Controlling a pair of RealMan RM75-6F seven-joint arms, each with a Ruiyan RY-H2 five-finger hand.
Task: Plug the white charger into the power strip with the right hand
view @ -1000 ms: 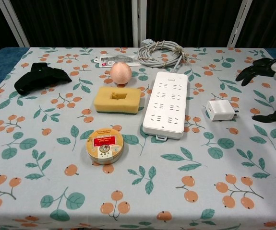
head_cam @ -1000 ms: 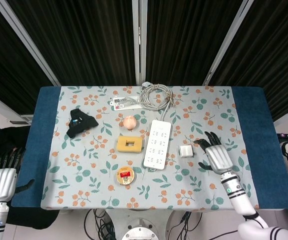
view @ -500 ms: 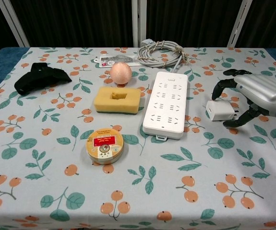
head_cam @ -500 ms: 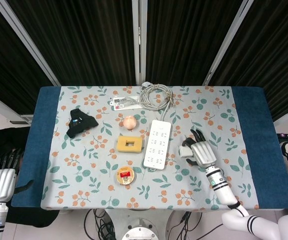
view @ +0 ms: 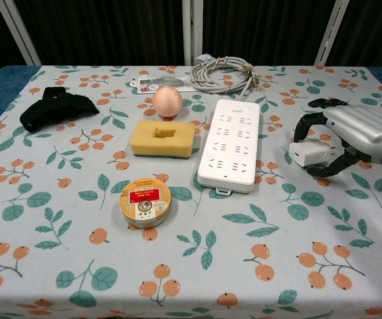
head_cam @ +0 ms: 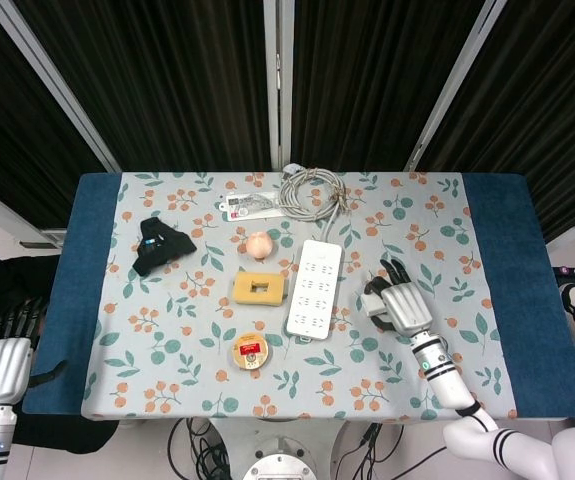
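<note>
Nearest to us on the counter [view: 58,279] sits a small round tin [view: 145,201] with a red label, well clear of the work. Just beyond it, to our right, our right hand [view: 350,136] has its fingers curled around the white charger [view: 310,153], dark fingertips on its far and near sides. The charger looks tilted, perhaps just lifted off the cloth, though we cannot tell how firm the hold is. It lies just beside the right edge of the power strip [view: 230,143], not touching it.

We judge the charger to be a light, rigid plastic block with smooth, somewhat slippery faces. It should be pinched across two opposite flat sides, keeping the pronged face clear; we cannot see which way the prongs point. The strip is light too, and may slide on the cloth when we press down.

Left of the strip lies a yellow sponge [view: 163,137], with a pink ball [view: 167,100] behind it and a black pouch [view: 54,107] far left. At the back lies the coiled cable [view: 224,70].

Our left hand [head_cam: 2,365] hangs off the counter's left edge, holding nothing, fingers extended.
</note>
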